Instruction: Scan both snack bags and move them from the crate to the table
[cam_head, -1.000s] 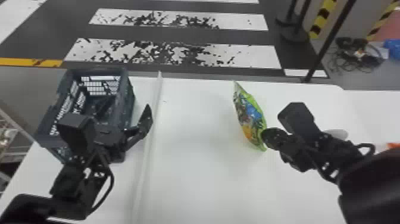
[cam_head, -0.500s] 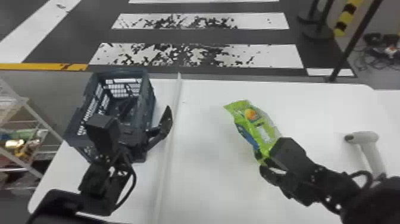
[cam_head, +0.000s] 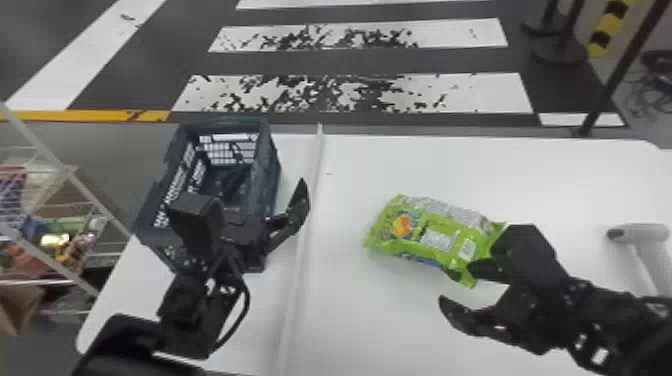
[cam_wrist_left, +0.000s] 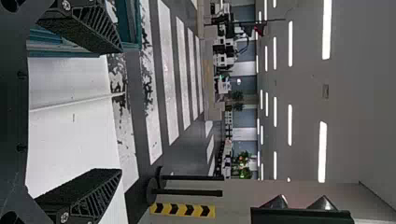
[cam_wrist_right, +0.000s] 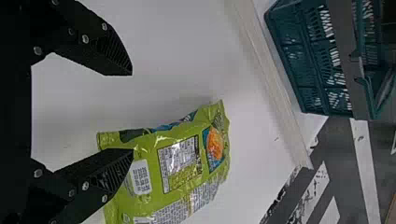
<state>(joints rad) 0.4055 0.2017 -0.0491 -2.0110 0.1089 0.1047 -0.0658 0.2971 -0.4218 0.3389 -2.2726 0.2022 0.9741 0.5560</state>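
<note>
The green snack bag (cam_head: 435, 237) lies out on the white table (cam_head: 380, 325), its back panel up and its near end by my right gripper (cam_wrist_right: 131, 112). My right fingers are well apart and grip nothing — one overlaps the bag's end, the other stands off to the side.

I'd call this the set-down or regrip step for bag no. 1 or 2, can't tell which; nor can I tell if its scan is done. If it is, next move = ease that overlapping finger clear w/o dragging the bag; if not, get both fingers round the near end and bring the label to the scanner (cam_head: 642, 232), which is on the table at the right.

The bag's long axis runs slantwise: far end w/ the orange picture (cam_wrist_right: 215, 143) points left, roughly crate-side; the end w/ the white label (cam_wrist_right: 141, 177) points back at my right wrist.

Farther left, past the pale divider strip (cam_head: 305, 240), is the dark slatted crate (cam_head: 270, 170). My left gripper (cam_wrist_left: 122, 110) waits by it — fingers wide apart, nothing between them.
</note>
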